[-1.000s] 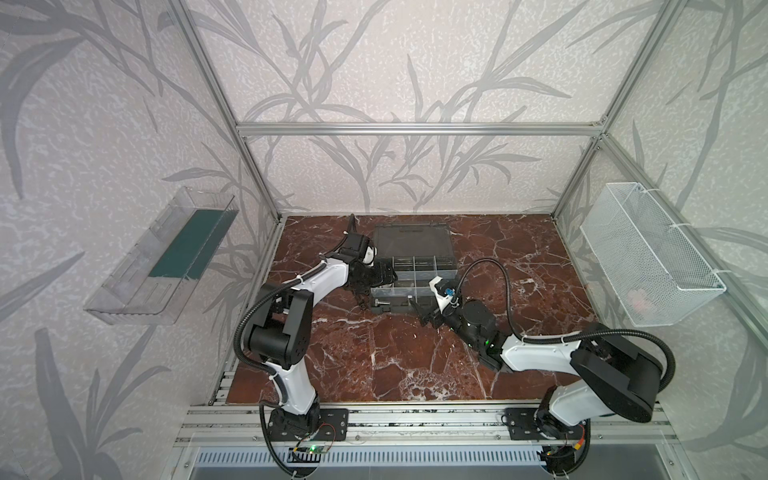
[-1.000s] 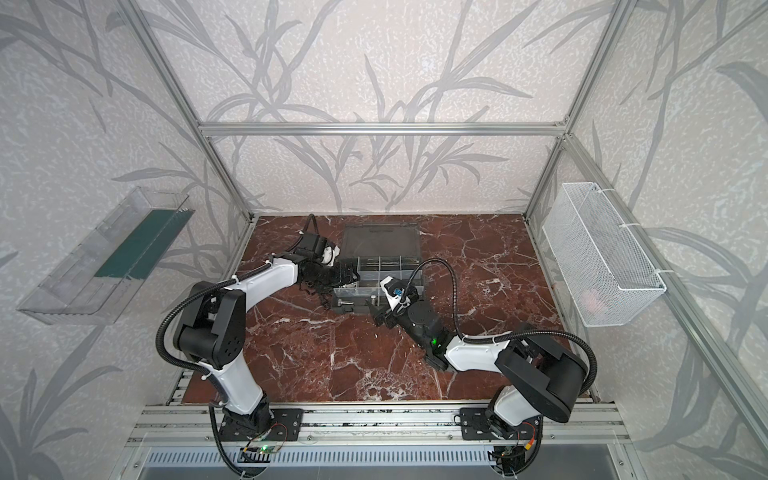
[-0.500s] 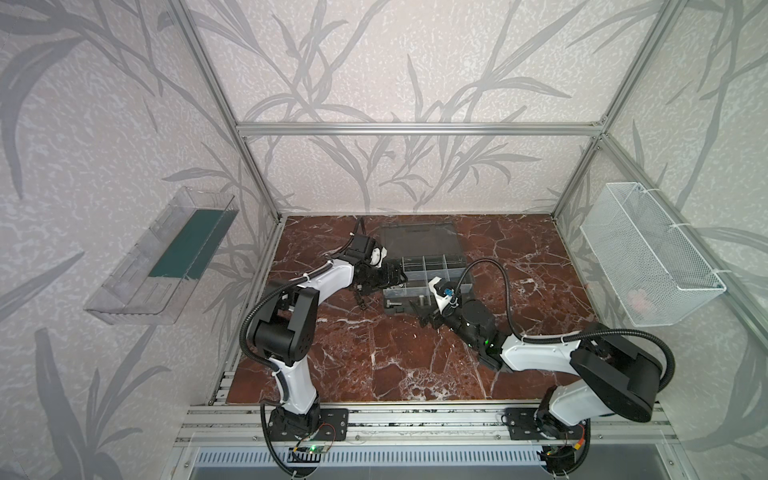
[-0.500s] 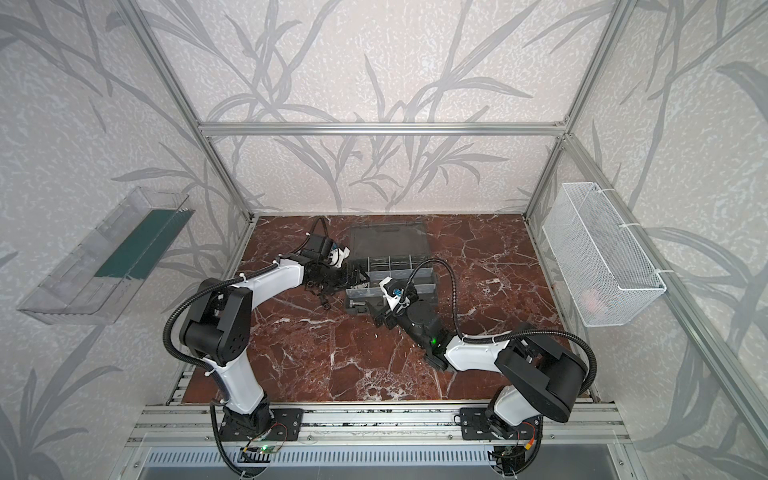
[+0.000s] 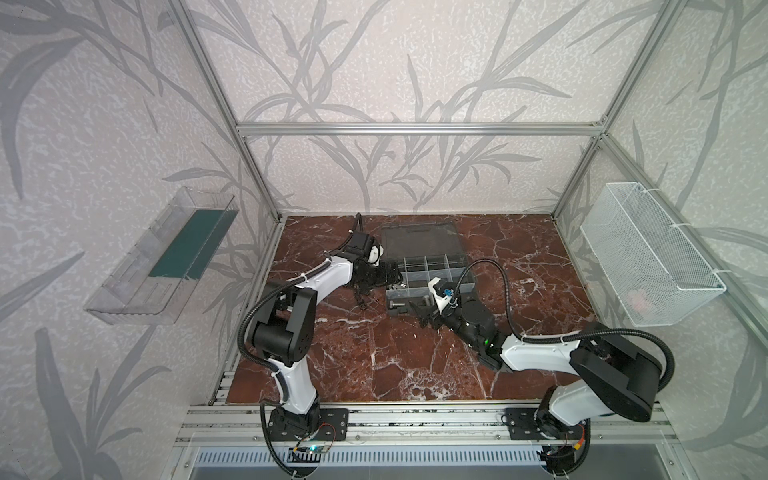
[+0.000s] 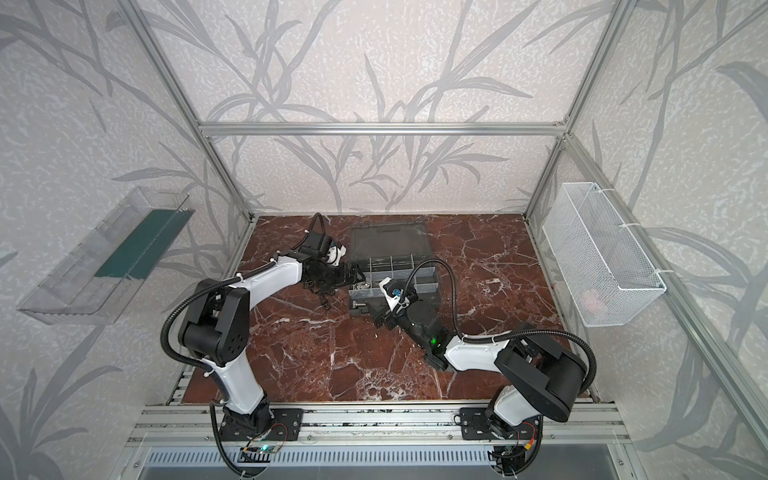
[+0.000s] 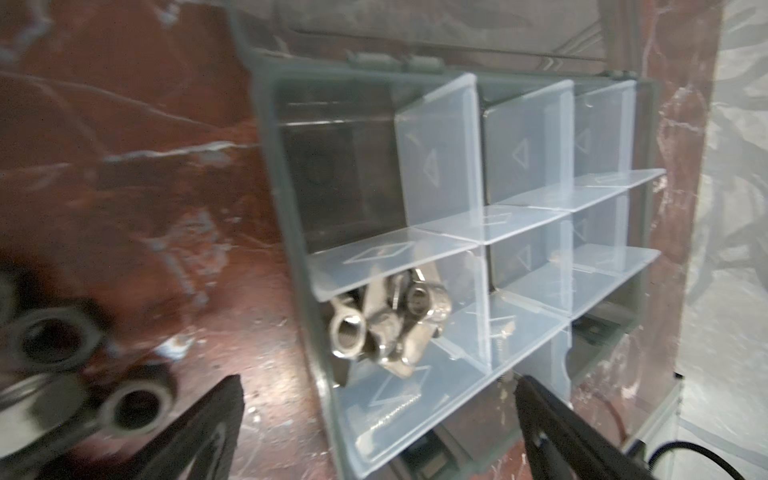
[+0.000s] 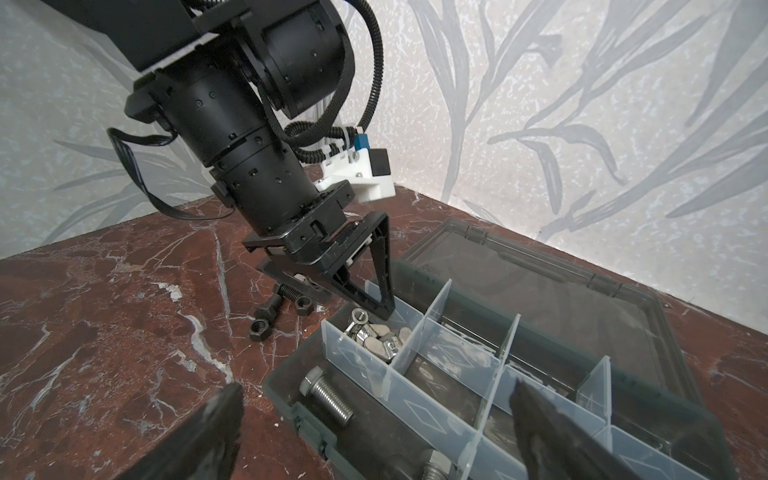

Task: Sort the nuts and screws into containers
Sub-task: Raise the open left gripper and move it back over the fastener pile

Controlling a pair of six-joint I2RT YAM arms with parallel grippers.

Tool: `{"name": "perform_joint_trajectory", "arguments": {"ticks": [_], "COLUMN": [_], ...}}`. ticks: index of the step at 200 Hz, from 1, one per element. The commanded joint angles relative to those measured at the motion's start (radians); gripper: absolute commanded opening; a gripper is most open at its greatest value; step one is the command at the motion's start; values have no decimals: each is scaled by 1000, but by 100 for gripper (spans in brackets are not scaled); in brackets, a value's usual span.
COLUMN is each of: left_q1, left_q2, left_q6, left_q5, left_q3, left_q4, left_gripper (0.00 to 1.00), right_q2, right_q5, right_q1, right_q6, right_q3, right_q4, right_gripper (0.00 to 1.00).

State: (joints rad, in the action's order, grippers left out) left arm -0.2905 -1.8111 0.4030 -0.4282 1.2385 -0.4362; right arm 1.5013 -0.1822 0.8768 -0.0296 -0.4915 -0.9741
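Tight by the case corner
My left end effector [image 7: 376, 380] blocks the organizer case [image 8: 286, 395] corner; front table [image 5: 395, 361] lies open.

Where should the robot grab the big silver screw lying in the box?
Pinch the silver screw across its threaded shaft, just below the hex head, coming straight down from above. It lies flat in a corner compartment of the case, so the walls probably block a sideways approach.

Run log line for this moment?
left gripper: jaws open, by silver nuts in case | right gripper: jaws open, at case front | black nuts: loose on table
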Motion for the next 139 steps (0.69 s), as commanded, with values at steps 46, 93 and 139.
{"name": "perform_joint_trajectory", "arguments": {"ticks": [46, 93, 139], "left_q1": [10, 17, 22], "left_q2": [62, 84, 15], "left_q6": [-58, -86, -112], "left_q5": [28, 432, 585], "left_q3": [33, 93, 139], "left_q4": [-72, -258, -397], "left_gripper": [99, 99, 89], "right_q2": [-5, 1, 5], "right_q5": [-9, -7, 0], "right_q1": [-4, -5, -4], "right_q6": [7, 7, 17], "right_q3": [-23, -27, -30], "right_q4": [-17, -11, -11], "right_gripper": [99, 99, 99]}}
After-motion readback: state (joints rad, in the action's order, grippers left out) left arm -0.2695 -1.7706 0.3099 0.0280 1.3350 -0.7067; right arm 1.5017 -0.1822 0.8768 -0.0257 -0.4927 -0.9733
